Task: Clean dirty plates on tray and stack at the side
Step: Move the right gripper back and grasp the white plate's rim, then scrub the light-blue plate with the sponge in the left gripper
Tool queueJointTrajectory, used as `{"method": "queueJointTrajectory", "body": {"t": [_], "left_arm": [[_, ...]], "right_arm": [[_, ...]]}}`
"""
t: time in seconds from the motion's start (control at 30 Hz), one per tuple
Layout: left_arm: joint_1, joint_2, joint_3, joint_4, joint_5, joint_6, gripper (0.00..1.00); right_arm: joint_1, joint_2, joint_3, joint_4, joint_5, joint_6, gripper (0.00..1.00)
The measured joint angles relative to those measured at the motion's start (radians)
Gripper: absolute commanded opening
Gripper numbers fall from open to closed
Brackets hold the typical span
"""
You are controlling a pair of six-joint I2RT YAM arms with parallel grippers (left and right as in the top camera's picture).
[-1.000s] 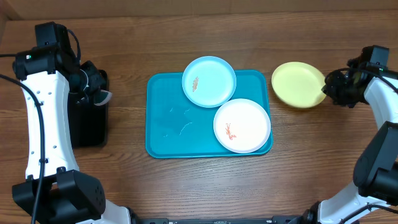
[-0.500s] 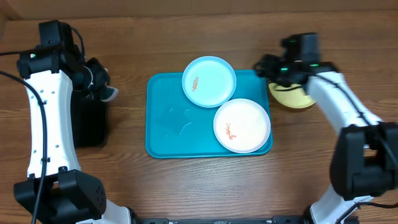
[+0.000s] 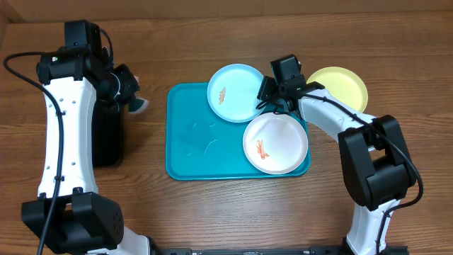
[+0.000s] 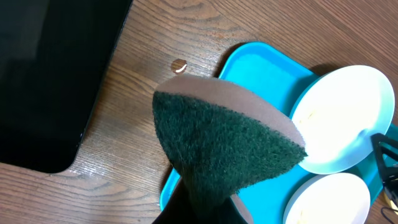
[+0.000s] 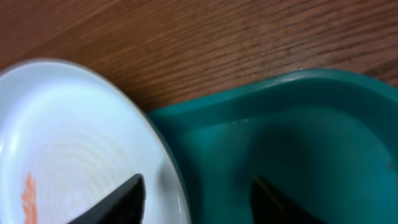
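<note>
The light blue plate point(image 3: 237, 92) with an orange smear lies over the far rim of the turquoise tray point(image 3: 198, 142). A white plate point(image 3: 275, 143), also smeared, lies on the tray's right half. The yellow-green plate point(image 3: 341, 85) rests on the table to the right of the tray. My right gripper point(image 3: 267, 95) stands open at the blue plate's right edge. In the right wrist view one finger point(image 5: 118, 199) is over the blue plate point(image 5: 68, 143) and the other over the tray point(image 5: 298, 124). My left gripper point(image 3: 133, 100) is shut on a green sponge point(image 4: 224, 143), just left of the tray.
A black tray point(image 3: 106, 134) lies under the left arm at the table's left side. A small round spot point(image 4: 179, 65) marks the wood between it and the turquoise tray. The right arm reaches across between the yellow-green and white plates.
The right arm has swung left from the yellow-green plate to the light blue plate's right edge. The left arm has carried the sponge a little toward the tray.
</note>
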Motion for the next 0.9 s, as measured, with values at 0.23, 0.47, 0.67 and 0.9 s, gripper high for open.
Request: {"method": "queueJointTrajectory", "body": {"t": [0.23, 0.47, 0.67, 0.9], "left_arm": [[-0.001, 0.000, 0.000, 0.007, 0.000, 0.000, 0.04], [-0.006, 0.000, 0.000, 0.007, 0.000, 0.000, 0.04], [-0.042, 0.000, 0.000, 0.008, 0.000, 0.000, 0.04], [-0.117, 0.003, 0.000, 0.013, 0.000, 0.000, 0.04]], "right_arm": [[0.000, 0.000, 0.000, 0.007, -0.008, 0.003, 0.30], [0.001, 0.026, 0.000, -0.012, -0.047, 0.004, 0.17], [0.019, 0.028, 0.000, -0.008, -0.089, 0.005, 0.08], [0.079, 0.028, 0.000, 0.000, -0.158, 0.006, 0.05]]}}
